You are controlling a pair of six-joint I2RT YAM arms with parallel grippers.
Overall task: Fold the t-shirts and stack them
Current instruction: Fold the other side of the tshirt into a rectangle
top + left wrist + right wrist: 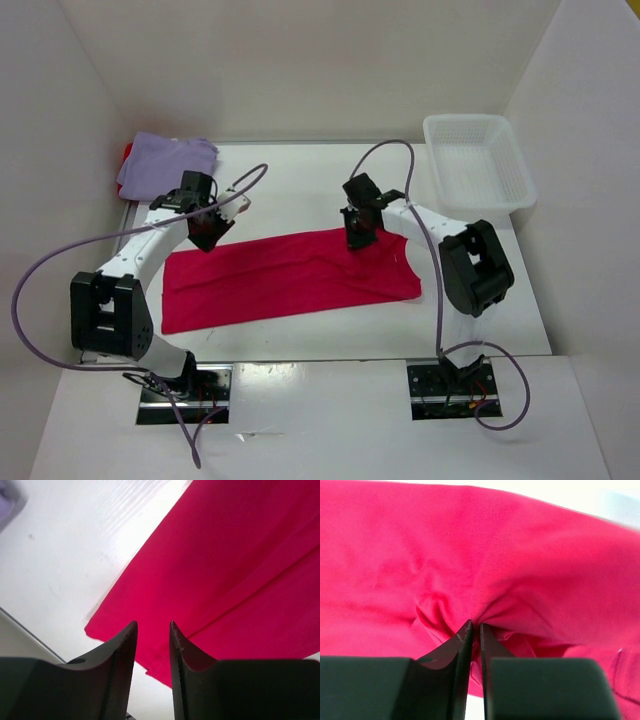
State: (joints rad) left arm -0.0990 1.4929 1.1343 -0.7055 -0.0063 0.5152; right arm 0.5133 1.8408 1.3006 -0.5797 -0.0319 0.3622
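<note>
"Three shirts; where do you have them?"

"I see the crimson shirt spread as a long band across the middle of the table, its left end nearer the front edge, its right end further back; the lavender shirt lies at the far left corner, on top of the red shirt, of which I get only a sliver at the left; the bin stands at the far right corner, well apart from all three."

"And your grippers?"

"My right gripper has its jaws nearly together on the crimson shirt's far edge, right of the middle; on its wrist view the cloth puckers into folds at the tips, so I call it a pinch on that shirt; my left gripper stands over the band's far left corner, jaws parted by a narrow gap, the cloth showing through it below; whether its tips touch the cloth I cannot tell."
</note>
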